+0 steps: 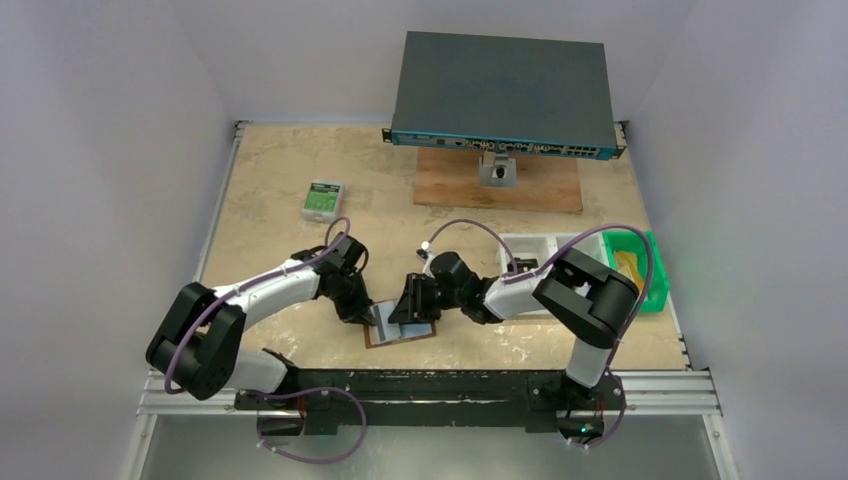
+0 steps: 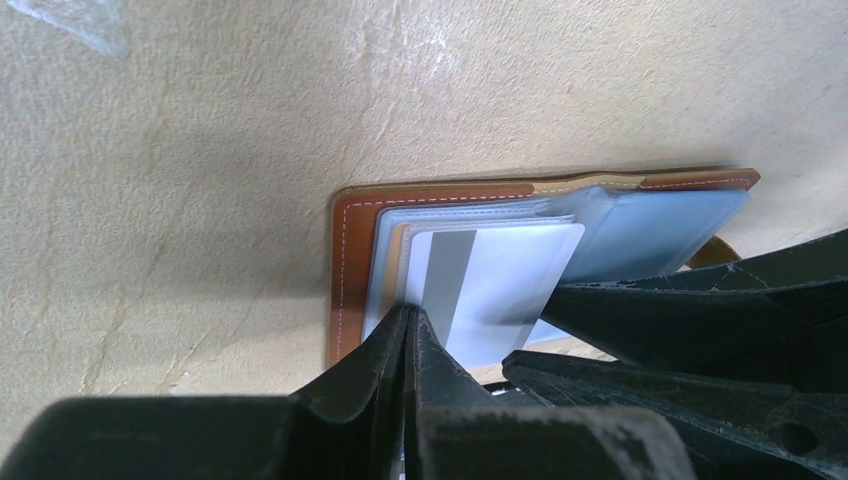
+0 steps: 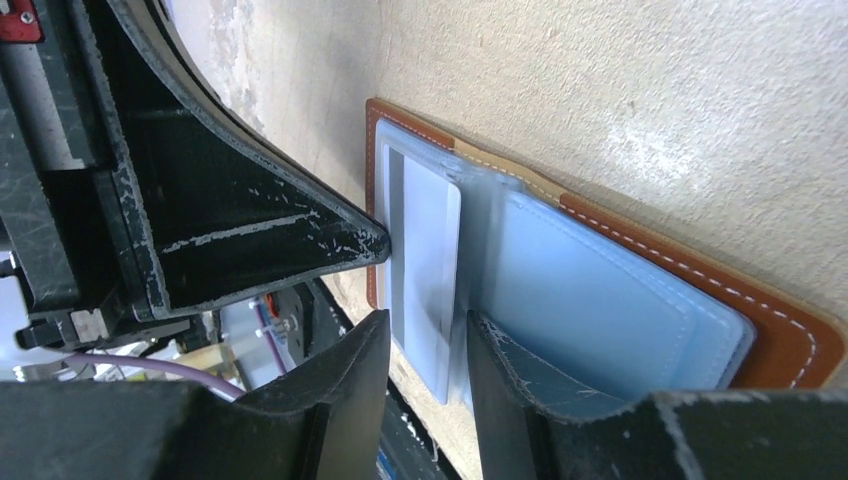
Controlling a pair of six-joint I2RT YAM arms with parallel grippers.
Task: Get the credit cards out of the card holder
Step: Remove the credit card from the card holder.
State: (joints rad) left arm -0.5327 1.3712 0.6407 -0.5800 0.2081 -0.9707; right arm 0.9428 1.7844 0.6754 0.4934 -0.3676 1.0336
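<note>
With the card holder (image 1: 400, 332) open on the surface (image 1: 280, 170) at lower centre overhead, my left hand (image 2: 408, 315) seemed shut and pressing down at the edge of a card still in its pocket, right hand (image 3: 425, 320) released astride it; next, I judged, a straight pull.

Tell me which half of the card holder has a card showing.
The card holder's half by the left gripper: a grey-striped card shows there; the other shows only blue pocket.

The left arm (image 1: 270, 288) and right arm (image 1: 585, 295) fold inward and low, elbows out, their tips almost meeting in the middle. The left tool (image 2: 409, 322) has its fingers pressed tight together. The right tool (image 3: 425, 335) has its fingers a narrow gap apart.
</note>
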